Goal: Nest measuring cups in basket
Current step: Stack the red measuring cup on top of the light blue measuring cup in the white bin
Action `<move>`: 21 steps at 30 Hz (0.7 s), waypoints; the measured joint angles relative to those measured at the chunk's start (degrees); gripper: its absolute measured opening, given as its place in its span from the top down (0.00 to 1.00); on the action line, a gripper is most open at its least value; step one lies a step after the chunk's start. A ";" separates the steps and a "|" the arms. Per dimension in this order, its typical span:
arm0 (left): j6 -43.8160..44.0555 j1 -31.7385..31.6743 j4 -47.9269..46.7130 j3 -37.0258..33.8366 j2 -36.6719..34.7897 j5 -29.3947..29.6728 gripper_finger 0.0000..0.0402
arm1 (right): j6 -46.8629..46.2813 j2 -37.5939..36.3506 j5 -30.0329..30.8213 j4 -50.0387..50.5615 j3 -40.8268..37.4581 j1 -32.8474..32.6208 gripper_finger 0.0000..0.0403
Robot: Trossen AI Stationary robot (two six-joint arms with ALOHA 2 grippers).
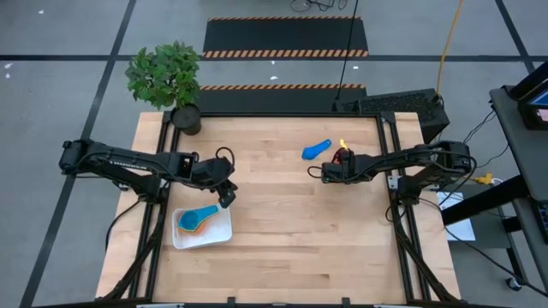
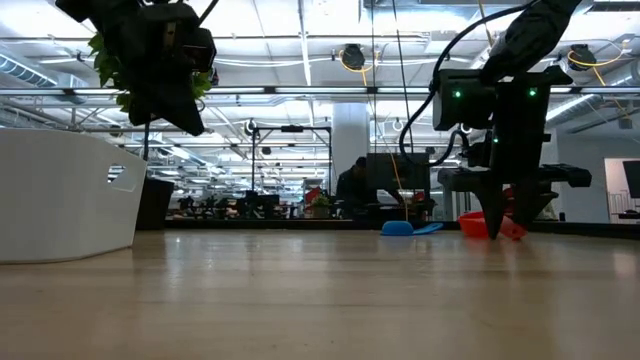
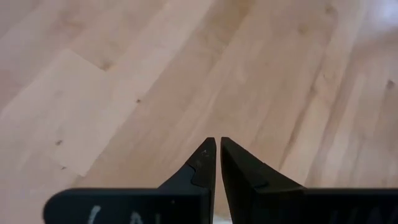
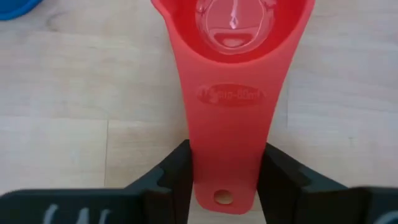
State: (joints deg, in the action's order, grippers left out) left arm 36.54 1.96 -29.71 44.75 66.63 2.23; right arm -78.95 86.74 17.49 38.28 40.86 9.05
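The red measuring cup [image 4: 231,25] lies on the table at the far right, bowl up. My right gripper [image 4: 225,180] is shut on its handle. Beside it lie a dark blue cup [image 1: 316,151] and a yellow cup [image 1: 342,144]. The white basket [image 1: 219,233] stands near the table's left front, with a light blue cup [image 1: 199,214] and an orange cup [image 1: 194,228] nested in it. My left gripper [image 3: 218,155] hangs shut above bare wood just beyond the basket, with nothing between its fingers. My right gripper pinches the red cup's flat handle [image 4: 227,149] between its two fingers, near the free end with the hanging hole. The fingers [image 4: 177,177] come steeply from above, one on each long edge, across the handle. The cup lies on the table.
A dark plant pot [image 1: 186,118] with a leafy plant stands at the far left corner. Black frame rails run along the table's left and right edges. Open wood lies between the basket and the loose cups.
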 joint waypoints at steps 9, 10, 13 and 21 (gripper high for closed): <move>3.07 0.00 0.00 0.00 0.00 2.85 0.94 | 7.92 -6.27 -3.55 -0.04 -0.27 -0.05 0.65; 3.18 0.00 -0.02 0.00 0.00 2.88 0.94 | 9.65 -7.10 -3.96 -0.59 -0.24 -0.05 0.66; 3.19 0.00 -0.01 0.00 0.00 3.17 0.94 | 17.77 -9.86 -5.74 -3.39 -0.26 -0.18 0.69; 2.38 -0.04 0.00 0.00 0.00 4.99 0.94 | 31.91 -15.23 -15.71 -15.18 -0.13 -0.27 0.66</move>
State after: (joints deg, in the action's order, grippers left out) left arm 38.92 1.91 -29.71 44.75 66.63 7.22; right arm -47.05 71.52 1.78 23.09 40.73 8.78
